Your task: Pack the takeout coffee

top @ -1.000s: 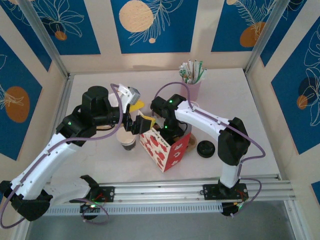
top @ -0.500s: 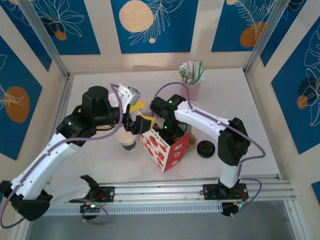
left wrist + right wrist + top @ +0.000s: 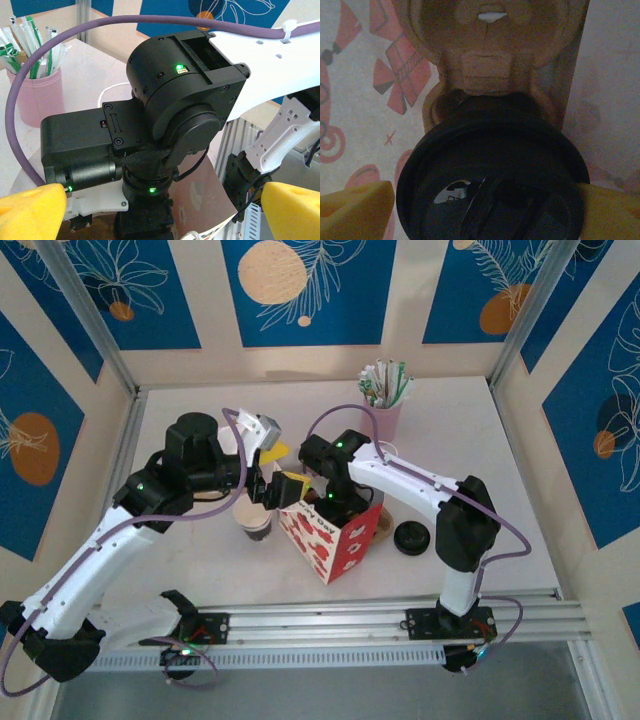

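Reaching down into the box (image 3: 335, 540), the right gripper (image 3: 485, 210) sits low between its red-patterned walls. In the right wrist view its yellow fingers (image 3: 355, 210) flank a round black top (image 3: 490, 170) that lies between them, with brown card behind it. Both fingers sit right at the top's edge, and it cannot be told whether they press on it or have let go.

The coffee (image 3: 256, 524), an open off-white paper cup that is pale inside, stands upright on the table (image 3: 470, 440). It is just left of the box and outside it.

The left gripper (image 3: 283, 468) hangs by the box's back left corner. Its jaws are spread wide and nothing is between them. In the left wrist view its two yellow fingertips (image 3: 30, 212) sit at the bottom corners, with the black wrist of the right arm (image 3: 185, 100) close in front.

A loose black lid (image 3: 411, 538) lies flat on the table to the right of the box. The pink cup (image 3: 383, 415) of straws (image 3: 385, 382) stands upright near the back wall, well apart from the rest.
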{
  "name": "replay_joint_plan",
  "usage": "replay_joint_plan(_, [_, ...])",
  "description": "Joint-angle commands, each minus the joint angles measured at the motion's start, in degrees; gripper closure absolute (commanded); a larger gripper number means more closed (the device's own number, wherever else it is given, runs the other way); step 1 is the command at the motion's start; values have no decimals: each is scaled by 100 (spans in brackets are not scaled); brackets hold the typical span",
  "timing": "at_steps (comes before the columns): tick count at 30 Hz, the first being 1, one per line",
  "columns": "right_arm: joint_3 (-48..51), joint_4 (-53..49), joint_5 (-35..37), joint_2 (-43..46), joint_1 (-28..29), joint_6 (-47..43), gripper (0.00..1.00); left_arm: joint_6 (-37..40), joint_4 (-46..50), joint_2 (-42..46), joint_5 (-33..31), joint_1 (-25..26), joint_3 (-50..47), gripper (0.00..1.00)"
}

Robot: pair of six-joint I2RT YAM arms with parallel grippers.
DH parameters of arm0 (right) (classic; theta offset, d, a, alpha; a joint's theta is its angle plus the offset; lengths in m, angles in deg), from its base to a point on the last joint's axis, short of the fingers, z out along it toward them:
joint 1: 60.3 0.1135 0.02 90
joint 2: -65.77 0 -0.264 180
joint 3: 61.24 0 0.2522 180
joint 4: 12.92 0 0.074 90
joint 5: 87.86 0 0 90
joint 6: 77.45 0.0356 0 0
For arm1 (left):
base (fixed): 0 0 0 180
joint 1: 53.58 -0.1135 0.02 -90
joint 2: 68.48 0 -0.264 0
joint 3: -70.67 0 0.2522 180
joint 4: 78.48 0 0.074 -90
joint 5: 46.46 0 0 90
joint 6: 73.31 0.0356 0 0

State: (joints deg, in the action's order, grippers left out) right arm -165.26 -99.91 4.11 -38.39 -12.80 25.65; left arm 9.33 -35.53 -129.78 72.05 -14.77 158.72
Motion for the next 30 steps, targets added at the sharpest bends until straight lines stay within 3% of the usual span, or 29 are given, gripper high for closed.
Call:
replay_joint_plan(1, [-4,-85,48,-45,31,59,8,14,-166,30,38,65,-21,0])
replay_joint_plan(30, [-258,-266,183,115,82,109,5,15,-171,8,43,62,-51,0])
